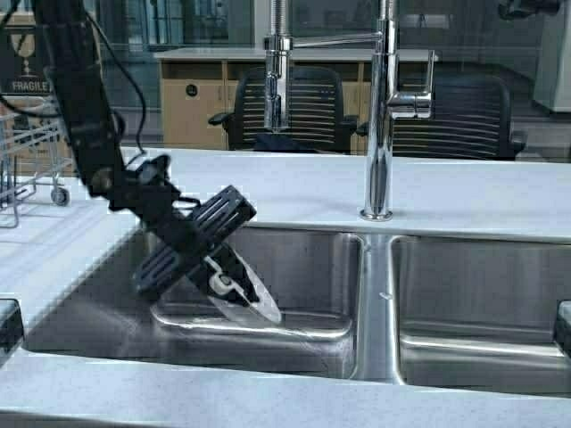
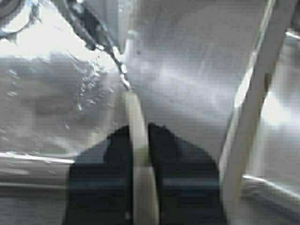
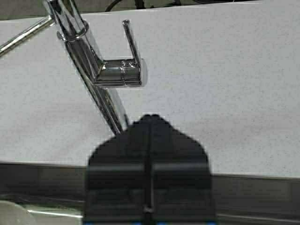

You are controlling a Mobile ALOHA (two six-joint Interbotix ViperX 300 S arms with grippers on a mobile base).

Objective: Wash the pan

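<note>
Reaching down into sink (image 1: 339, 267), left gripper (image 1: 223, 283) fingers clamped on pan (image 1: 254, 299), right gripper (image 3: 149, 136) fingers together.

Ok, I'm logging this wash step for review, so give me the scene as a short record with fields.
pan: white pan, tilted on edge inside the left basin
left gripper: left gripper shut on the pan's rim, down in the left basin
right gripper: right gripper shut, empty, facing the faucet lever
faucet: faucet on the counter behind the divider; no water stream visible
right basin: right basin, no items visible
</note>
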